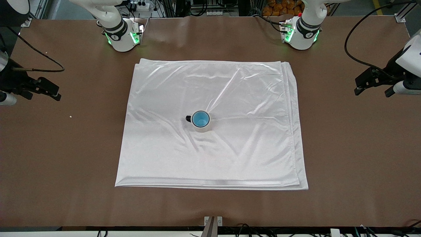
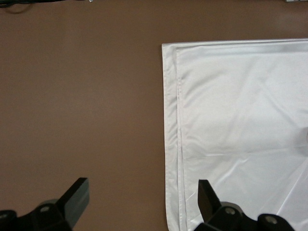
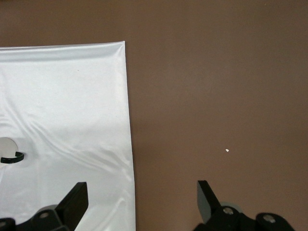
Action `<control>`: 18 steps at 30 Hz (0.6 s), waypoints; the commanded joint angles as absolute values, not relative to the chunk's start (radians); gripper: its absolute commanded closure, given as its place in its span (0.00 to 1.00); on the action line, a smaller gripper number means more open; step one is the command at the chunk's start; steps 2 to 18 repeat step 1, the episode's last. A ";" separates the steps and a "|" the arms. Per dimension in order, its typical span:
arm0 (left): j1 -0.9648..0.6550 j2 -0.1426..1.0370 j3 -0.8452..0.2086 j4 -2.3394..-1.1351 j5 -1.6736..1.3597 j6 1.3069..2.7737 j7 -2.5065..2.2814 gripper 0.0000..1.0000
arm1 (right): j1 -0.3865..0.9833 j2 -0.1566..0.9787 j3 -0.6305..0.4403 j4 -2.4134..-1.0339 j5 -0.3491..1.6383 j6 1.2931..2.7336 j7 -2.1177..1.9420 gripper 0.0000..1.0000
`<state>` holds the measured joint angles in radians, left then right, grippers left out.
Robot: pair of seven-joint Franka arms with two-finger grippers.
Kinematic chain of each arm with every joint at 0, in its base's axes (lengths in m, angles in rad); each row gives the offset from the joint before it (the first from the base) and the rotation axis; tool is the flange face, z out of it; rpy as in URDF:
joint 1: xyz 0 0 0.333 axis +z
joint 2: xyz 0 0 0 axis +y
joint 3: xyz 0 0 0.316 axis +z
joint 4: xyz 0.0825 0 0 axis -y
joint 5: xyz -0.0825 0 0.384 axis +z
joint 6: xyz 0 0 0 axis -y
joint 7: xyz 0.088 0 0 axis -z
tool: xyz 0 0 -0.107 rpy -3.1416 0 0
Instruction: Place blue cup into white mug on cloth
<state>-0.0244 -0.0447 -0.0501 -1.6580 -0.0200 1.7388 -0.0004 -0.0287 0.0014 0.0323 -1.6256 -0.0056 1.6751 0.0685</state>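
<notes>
Cloth holds white mug, blue cup nested inside; task looks done. Left pincer and right pincer wait, fingers apart, over the worktop; no move needed.

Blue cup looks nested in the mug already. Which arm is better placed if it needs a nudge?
Neither clearly. The blue cup sits inside the white mug mid-cloth; the left pincer and right pincer both wait open over bare table at their ends. The mug's handle faces the right arm's end.

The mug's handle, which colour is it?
The handle of the white mug is black, clearest in the right wrist view.
</notes>
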 commanded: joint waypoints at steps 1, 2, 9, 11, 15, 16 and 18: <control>-0.017 -0.048 -0.051 -1.657 -0.044 1.726 0.003 0.00 | -0.035 -0.003 0.035 -1.615 0.011 1.661 0.077 0.00; -0.017 -0.048 -0.051 -1.657 -0.044 1.726 0.003 0.00 | -0.035 -0.003 0.035 -1.615 0.011 1.661 0.077 0.00; -0.017 -0.048 -0.051 -1.657 -0.044 1.726 0.003 0.00 | -0.035 -0.003 0.035 -1.615 0.011 1.661 0.077 0.00; -0.017 -0.048 -0.051 -1.657 -0.044 1.726 0.003 0.00 | -0.035 -0.003 0.035 -1.615 0.011 1.661 0.077 0.00; -0.017 -0.048 -0.051 -1.657 -0.044 1.726 0.003 0.00 | -0.035 -0.003 0.035 -1.615 0.011 1.661 0.077 0.00; -0.017 -0.048 -0.051 -1.657 -0.044 1.726 0.003 0.00 | -0.035 -0.003 0.035 -1.615 0.011 1.661 0.077 0.00; -0.017 -0.048 -0.051 -1.657 -0.044 1.726 0.003 0.00 | -0.035 -0.003 0.035 -1.615 0.011 1.661 0.077 0.00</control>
